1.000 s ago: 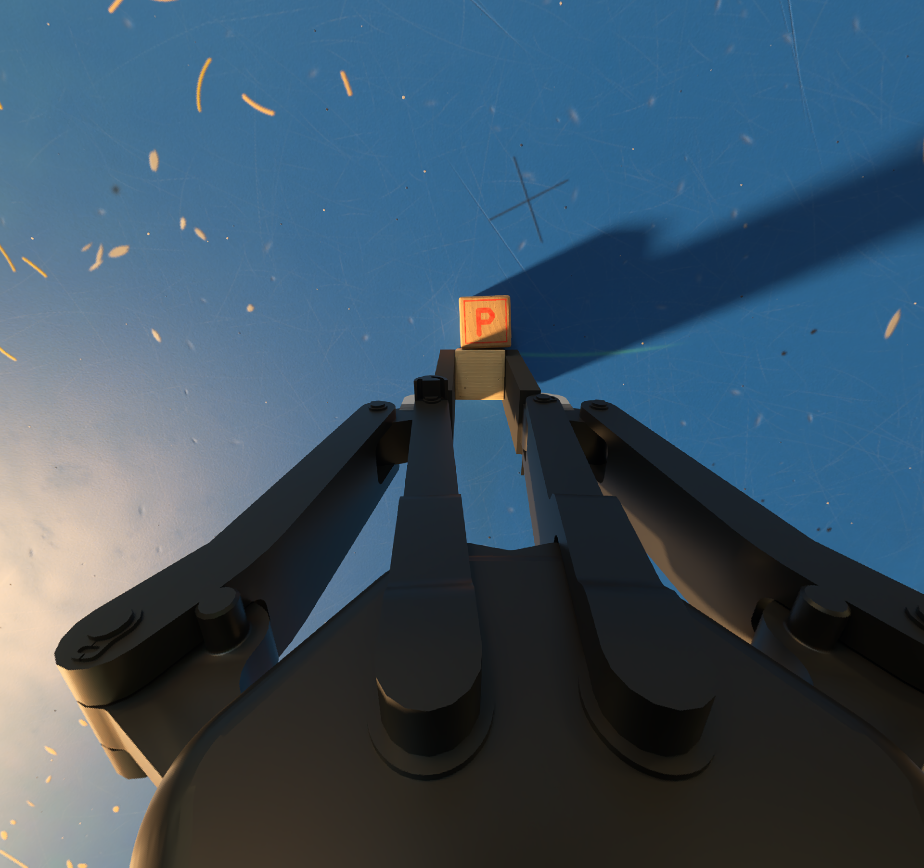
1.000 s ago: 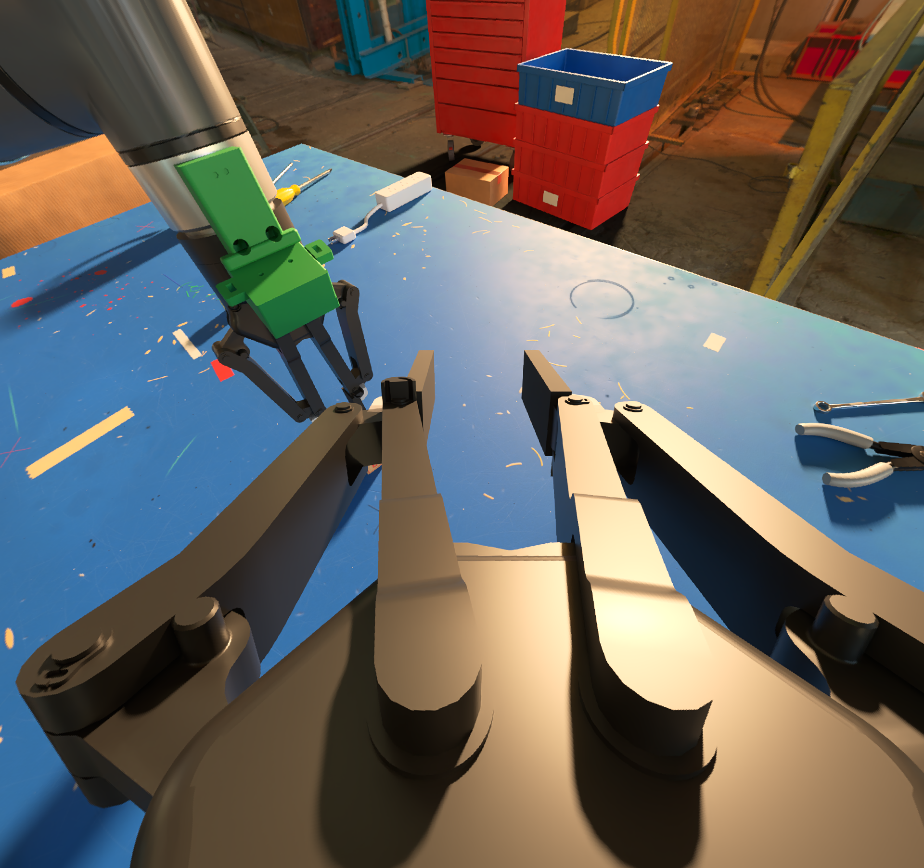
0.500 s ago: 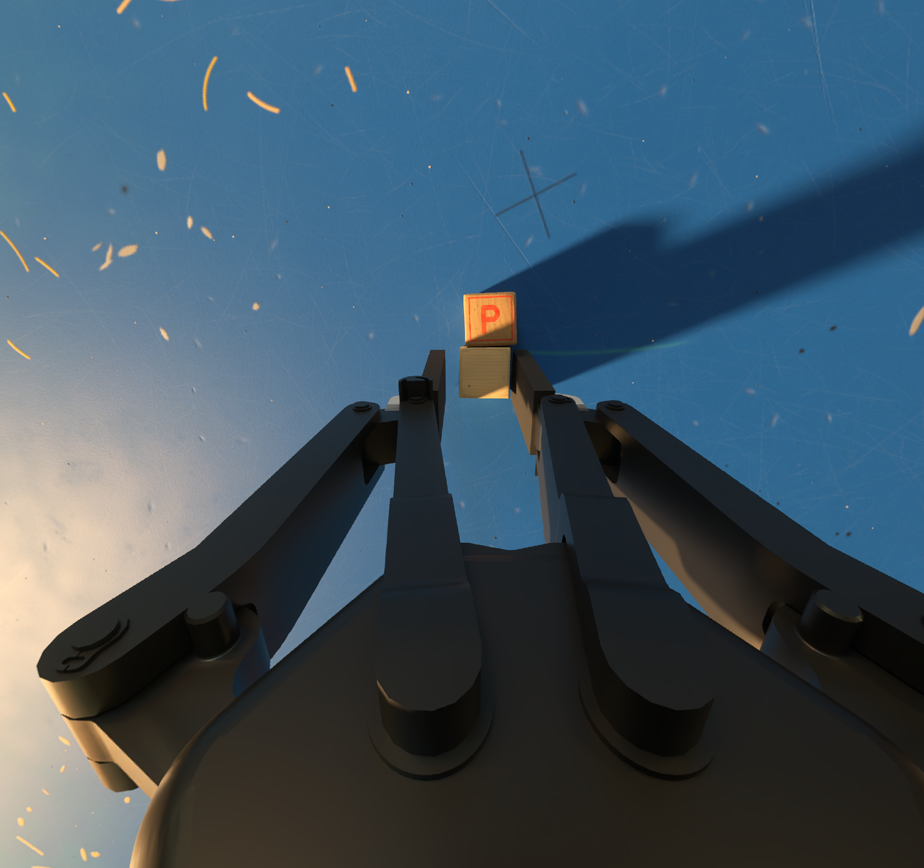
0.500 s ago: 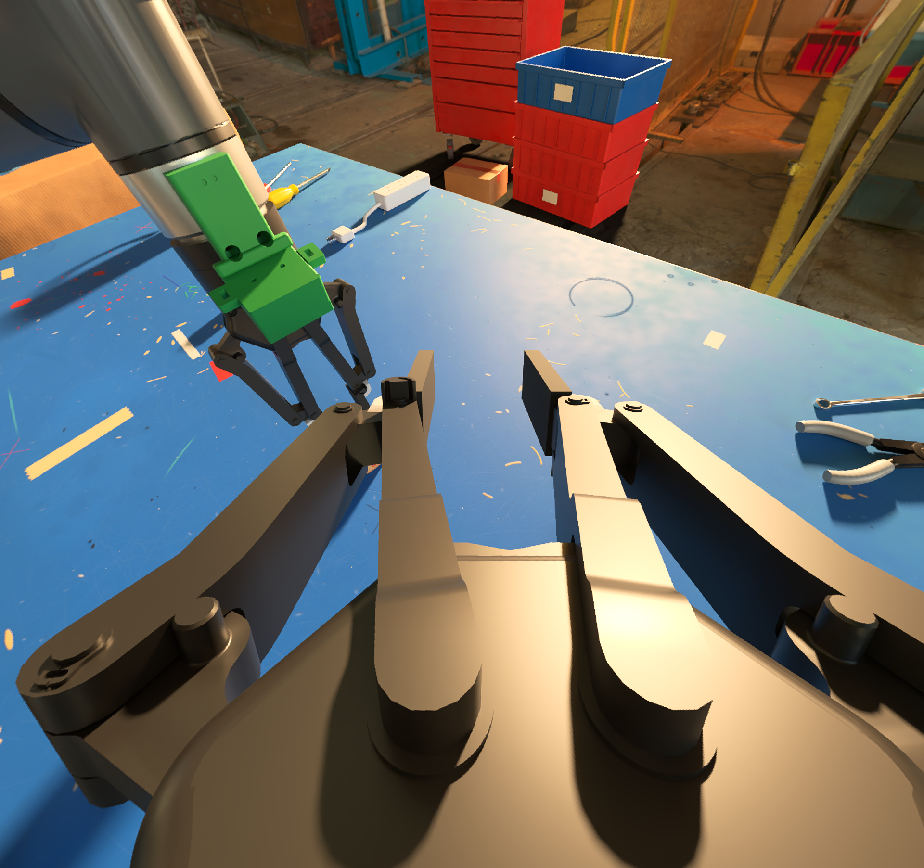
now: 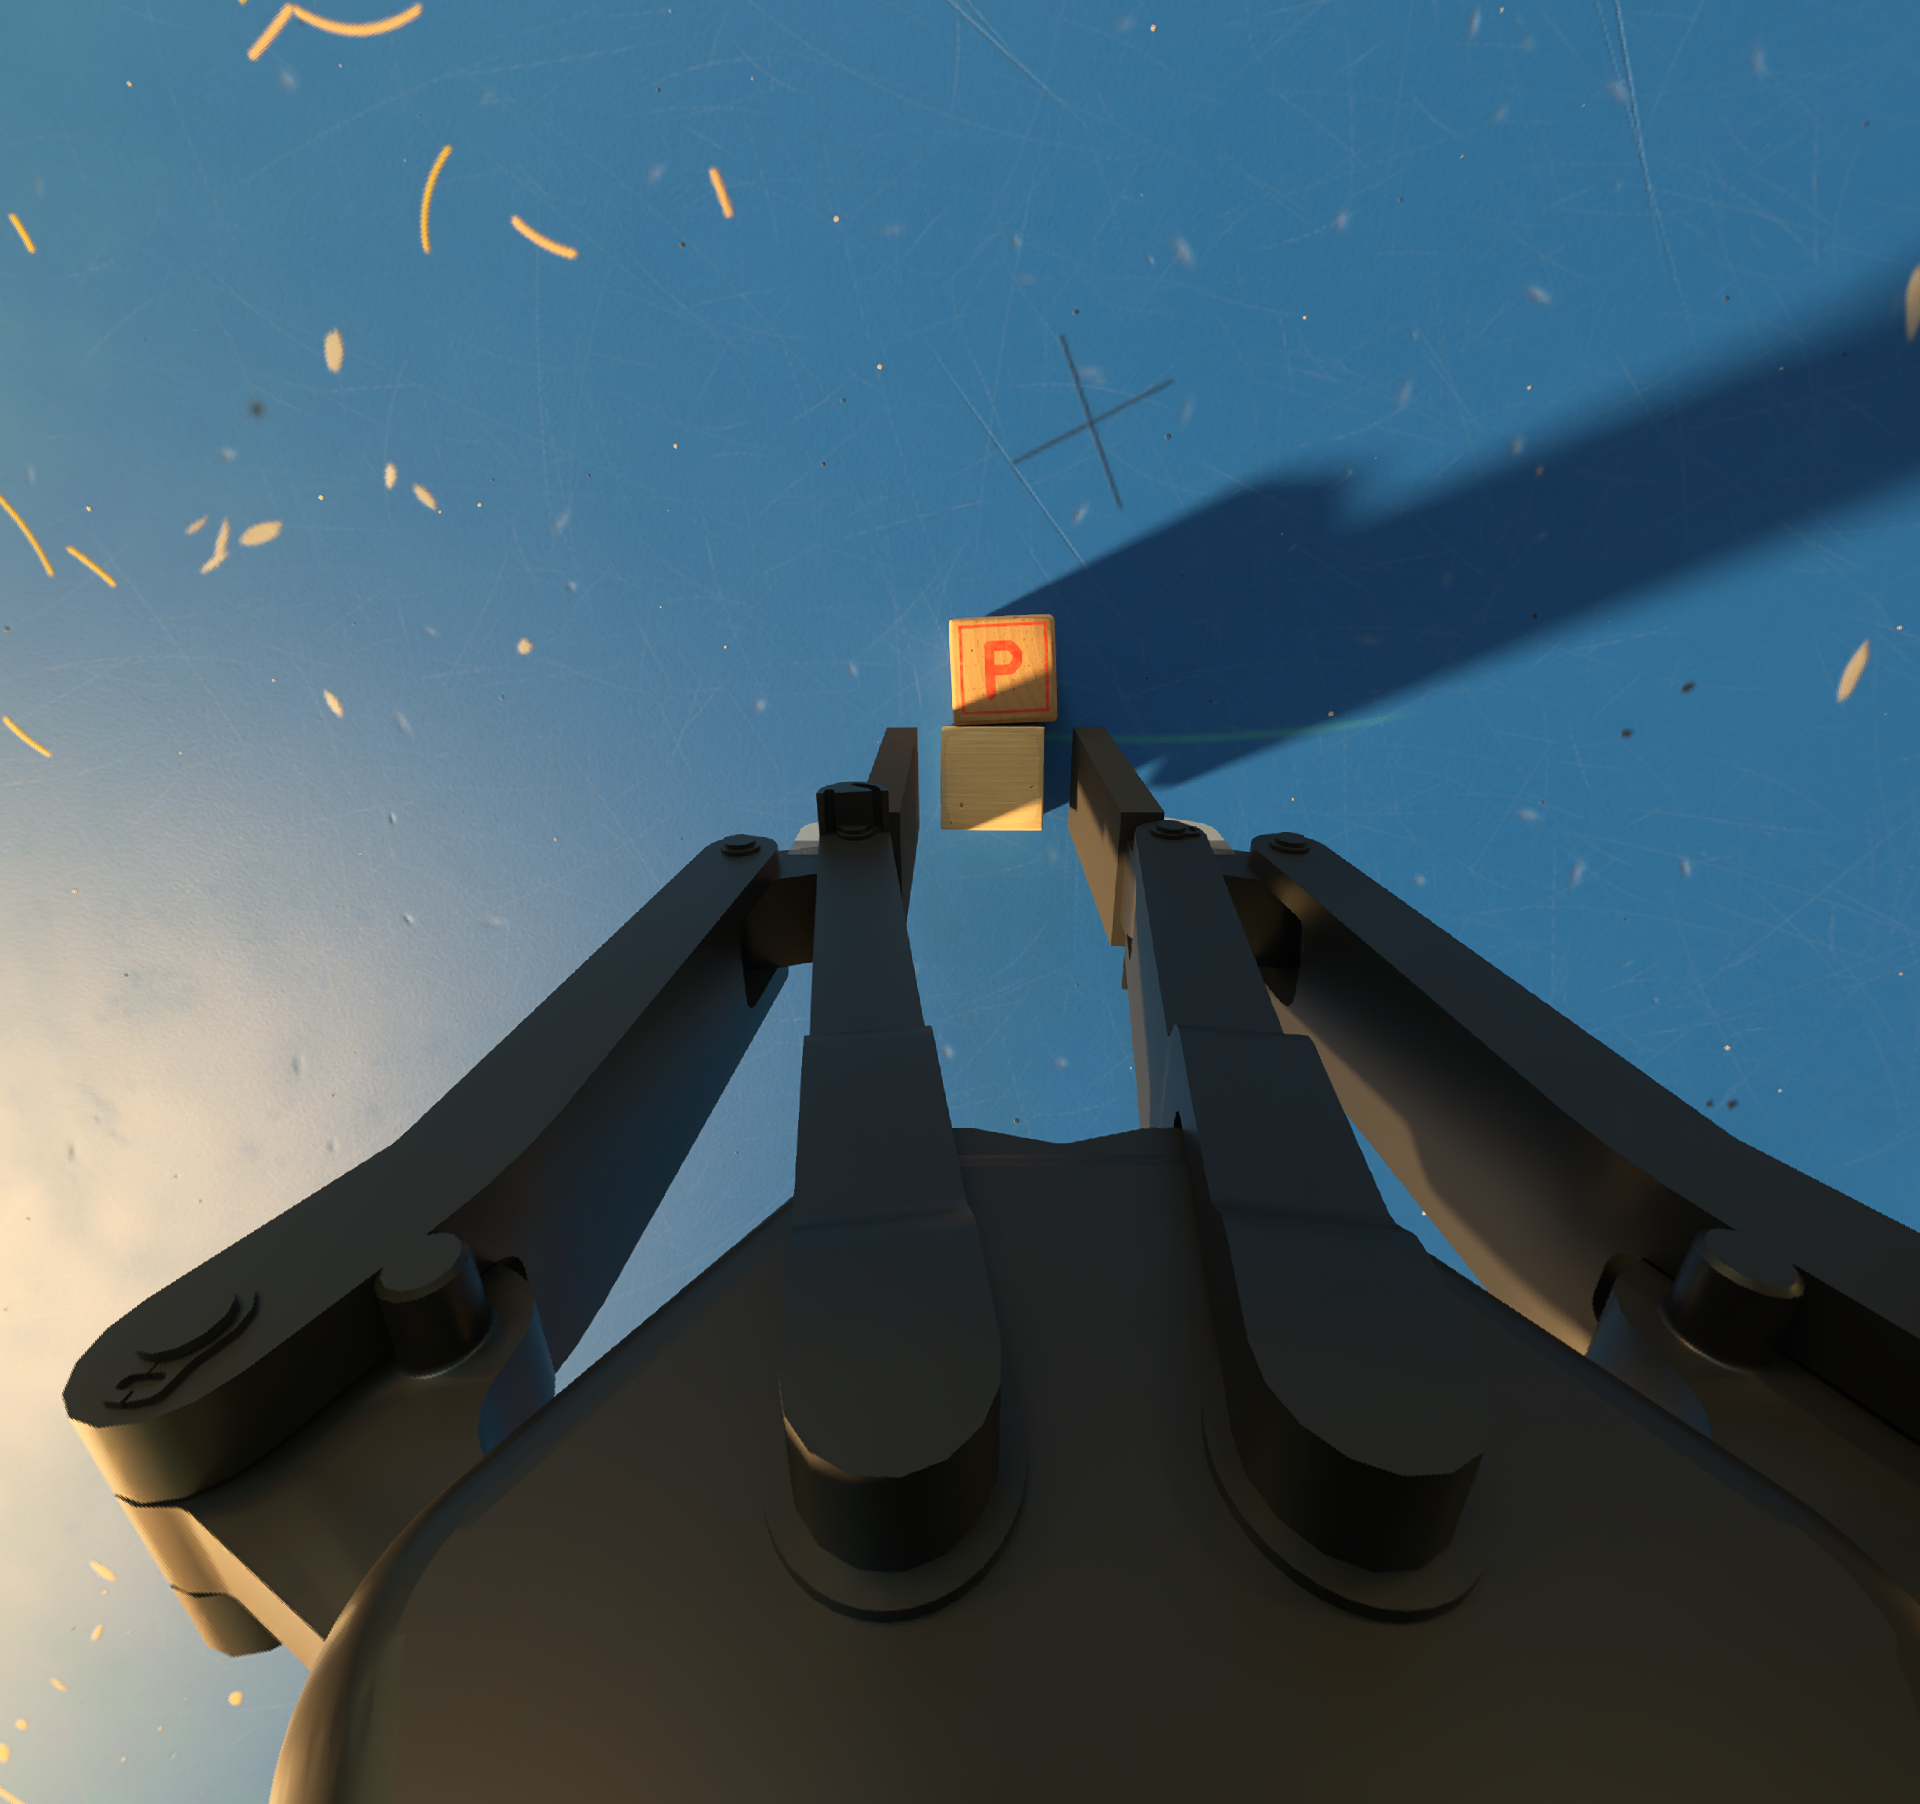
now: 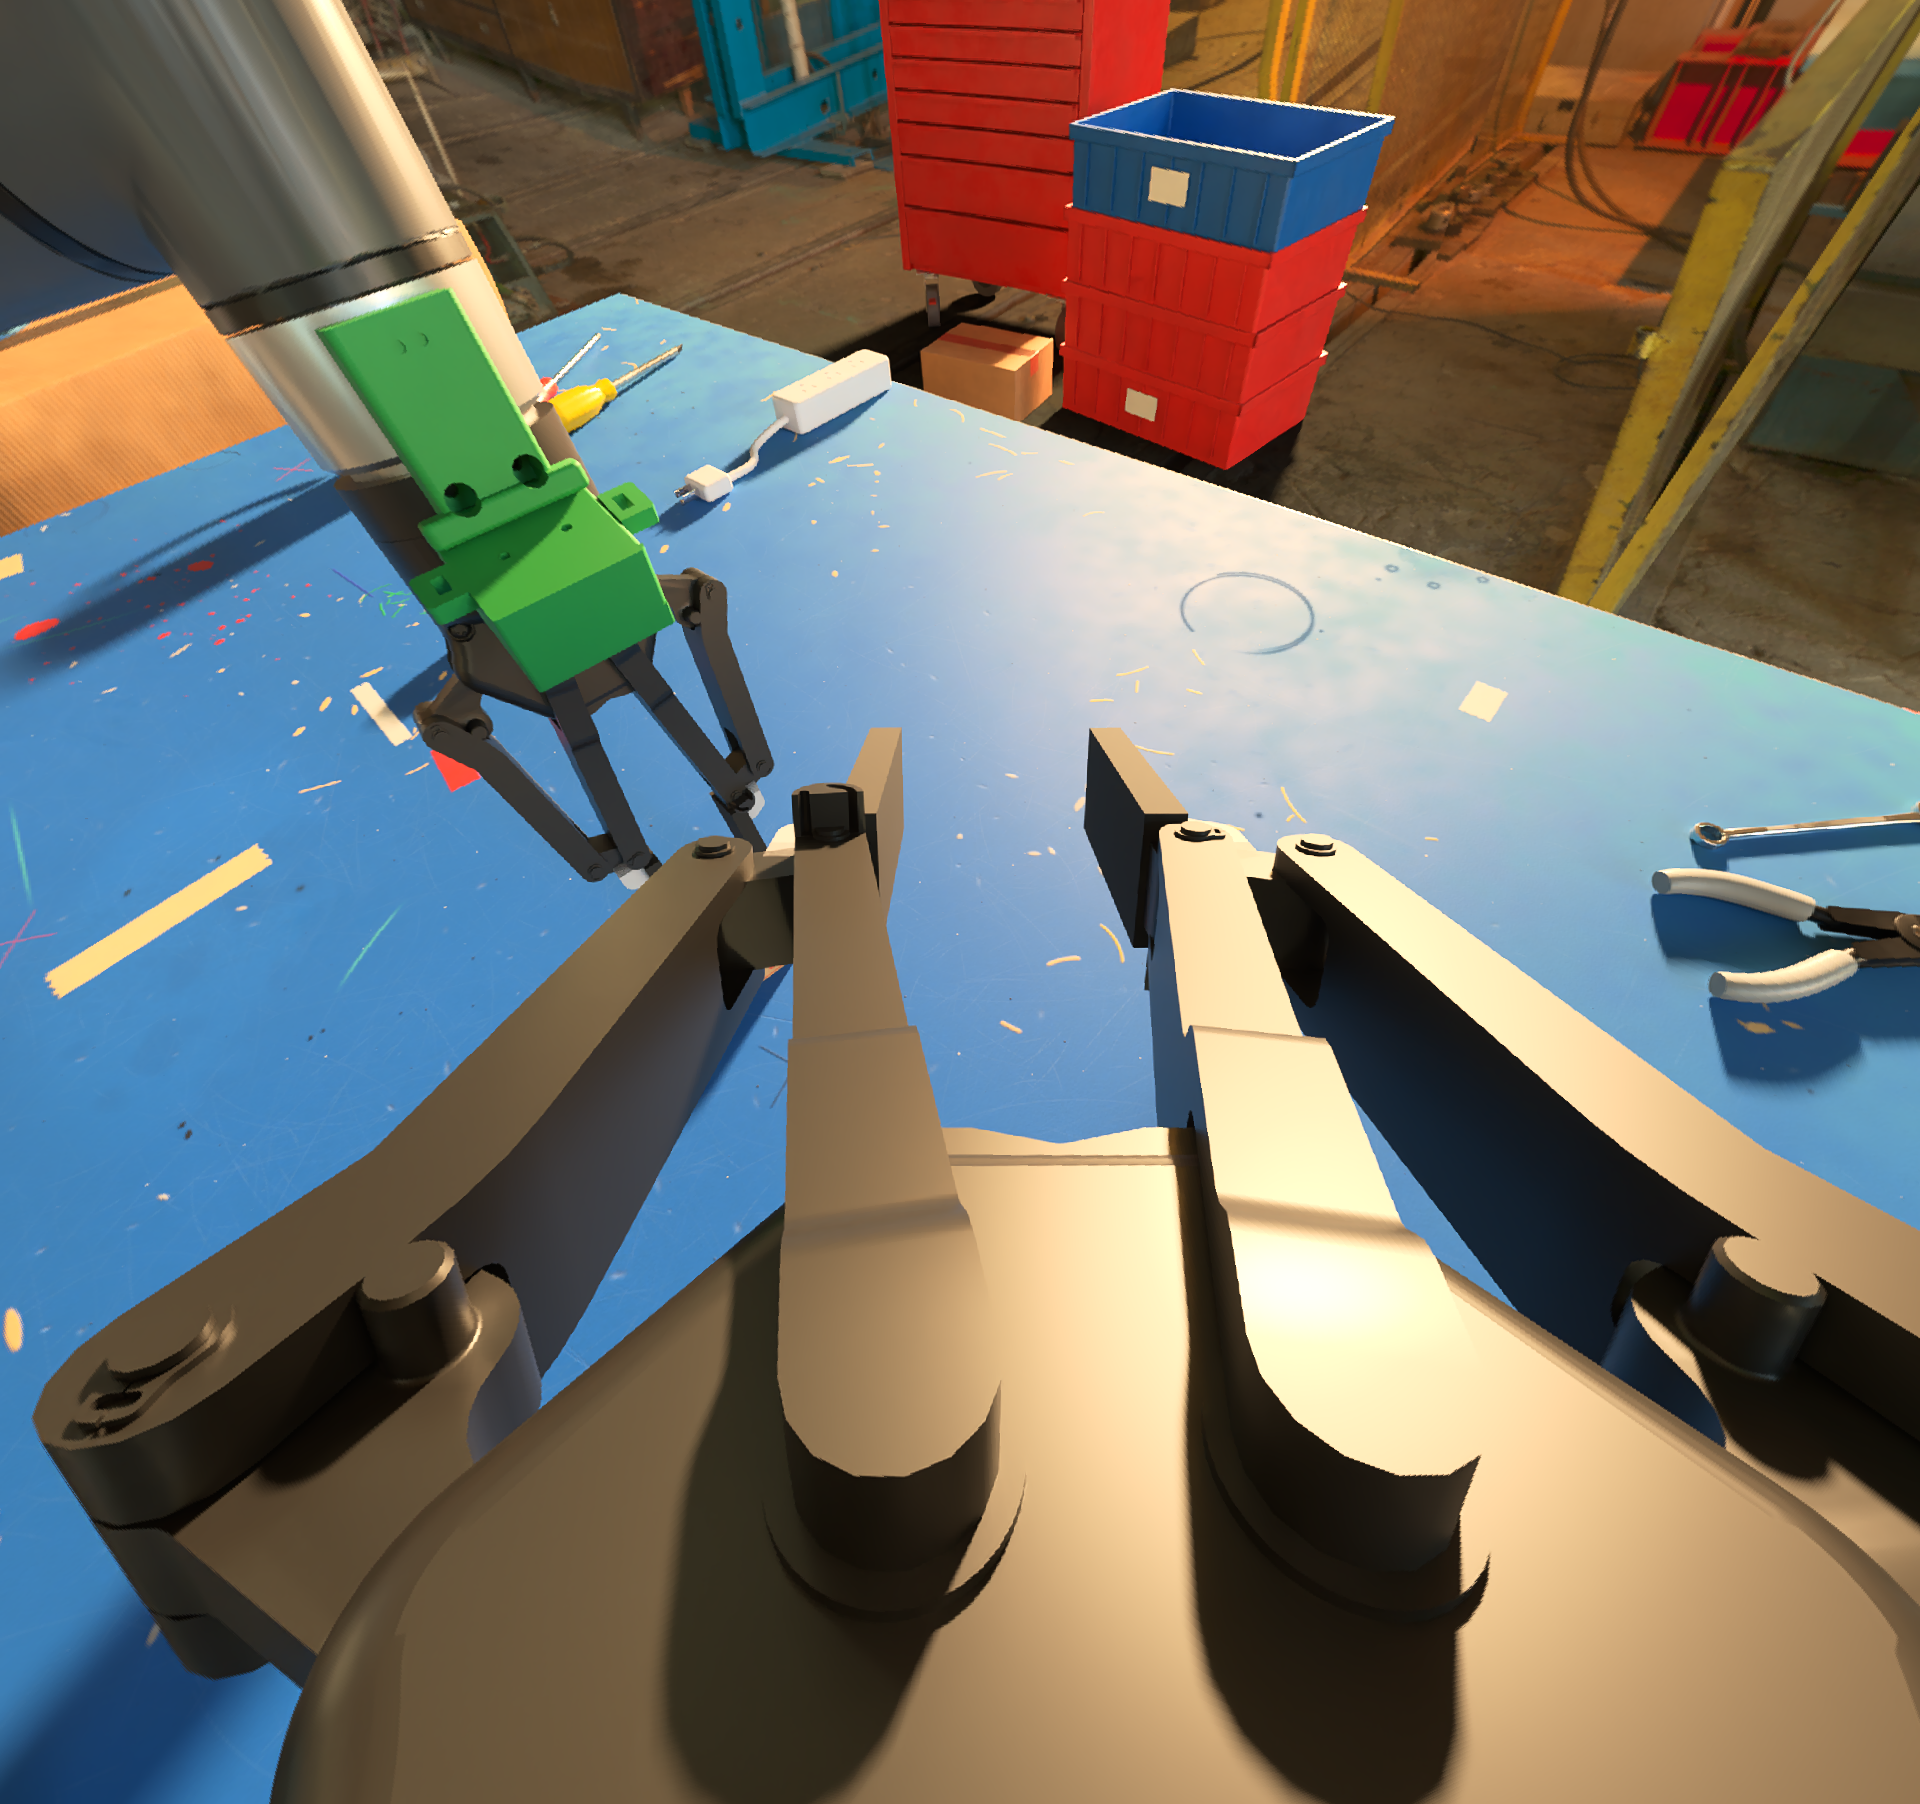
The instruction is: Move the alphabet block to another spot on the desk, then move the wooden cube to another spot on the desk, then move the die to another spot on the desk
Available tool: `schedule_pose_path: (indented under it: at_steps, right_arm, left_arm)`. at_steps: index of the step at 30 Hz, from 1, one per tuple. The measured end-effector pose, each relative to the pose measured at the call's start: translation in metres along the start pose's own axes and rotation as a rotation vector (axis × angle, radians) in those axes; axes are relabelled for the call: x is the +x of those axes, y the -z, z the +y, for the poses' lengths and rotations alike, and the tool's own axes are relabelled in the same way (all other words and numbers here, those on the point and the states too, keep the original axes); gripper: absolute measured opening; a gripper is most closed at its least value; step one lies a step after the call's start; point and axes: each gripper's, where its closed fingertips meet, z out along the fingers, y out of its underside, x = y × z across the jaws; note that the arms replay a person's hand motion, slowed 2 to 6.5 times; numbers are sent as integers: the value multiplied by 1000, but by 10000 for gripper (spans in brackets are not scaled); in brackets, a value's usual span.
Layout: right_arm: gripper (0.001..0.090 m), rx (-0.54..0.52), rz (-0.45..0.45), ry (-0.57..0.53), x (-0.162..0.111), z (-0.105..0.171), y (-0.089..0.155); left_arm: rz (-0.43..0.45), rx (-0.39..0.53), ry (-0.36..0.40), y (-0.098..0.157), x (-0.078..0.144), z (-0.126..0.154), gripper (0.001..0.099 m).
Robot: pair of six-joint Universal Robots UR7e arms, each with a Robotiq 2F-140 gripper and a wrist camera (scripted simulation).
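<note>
Left gripper [image 5: 994, 767] spread wide, wooden cube [image 5: 990, 778] loose between fingertips, alphabet block [image 5: 1002, 667] just beyond. Right gripper [image 6: 992, 767] parted, empty. Die unseen, apparently remaining.

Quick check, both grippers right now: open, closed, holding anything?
Left gripper: open, jaws clear of the wooden cube between them, holding nothing.
Right gripper: open, empty, above the desk.
</note>
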Motion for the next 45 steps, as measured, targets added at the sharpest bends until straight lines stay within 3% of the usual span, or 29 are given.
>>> schedule_pose_path:
  at_steps: [14,27,35,45]
  right_arm:
    - [477,-6,-2,-7,2,2,-2]
    - [478,-16,-5,-12,3,4,-4]
    - [478,-17,-6,-11,3,5,-4]
    - [478,-12,-8,-13,4,4,-4]
  left_arm:
    - [-26,47,22,20,-2,-1,369]
    - [-111,171,66,66,-3,-1,313]
    - [-224,293,89,109,-5,2,312]
    - [-468,441,160,180,-18,19,311]
